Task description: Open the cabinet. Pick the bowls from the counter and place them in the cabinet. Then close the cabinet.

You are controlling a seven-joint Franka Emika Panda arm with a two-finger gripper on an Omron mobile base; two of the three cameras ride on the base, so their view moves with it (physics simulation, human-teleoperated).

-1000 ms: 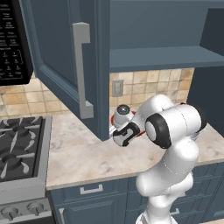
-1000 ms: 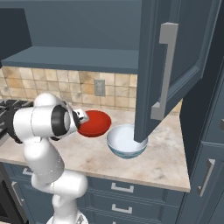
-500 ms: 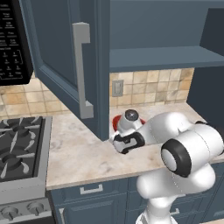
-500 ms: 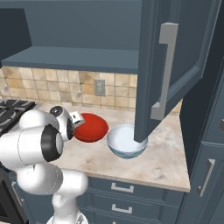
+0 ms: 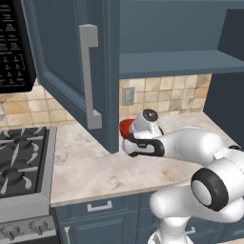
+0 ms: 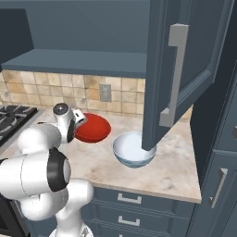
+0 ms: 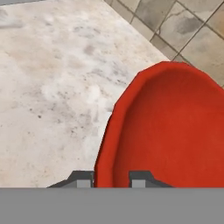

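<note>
The cabinet stands open, its left door (image 5: 71, 62) and right door (image 6: 185, 69) swung out over the counter (image 5: 86, 167), with the inner shelf (image 5: 176, 62) bare. My gripper (image 6: 78, 122) is shut on the near rim of the red bowl (image 6: 92, 128), which tilts just above the counter by the backsplash. In the hand view the red bowl's (image 7: 175, 131) rim runs between the two fingertips (image 7: 81, 179) of the gripper (image 7: 109, 179). The white bowl (image 6: 134, 150) sits on the counter (image 6: 176, 166), partly behind the right door's lower corner. From the left, the red bowl (image 5: 126, 127) peeks out behind the gripper (image 5: 127, 138).
A black gas stove (image 5: 19, 167) lies left of the counter, with a microwave (image 5: 12, 52) above it. A wall outlet (image 5: 127, 95) sits on the tiled backsplash. The left door's lower corner (image 5: 112, 143) hangs close beside my hand. Blue drawers (image 6: 129, 199) run below.
The arm's elbow has swung down and to the right while the hand stayed at the red bowl. The fingers have closed a little further on its rim, and the bowl now tilts.
</note>
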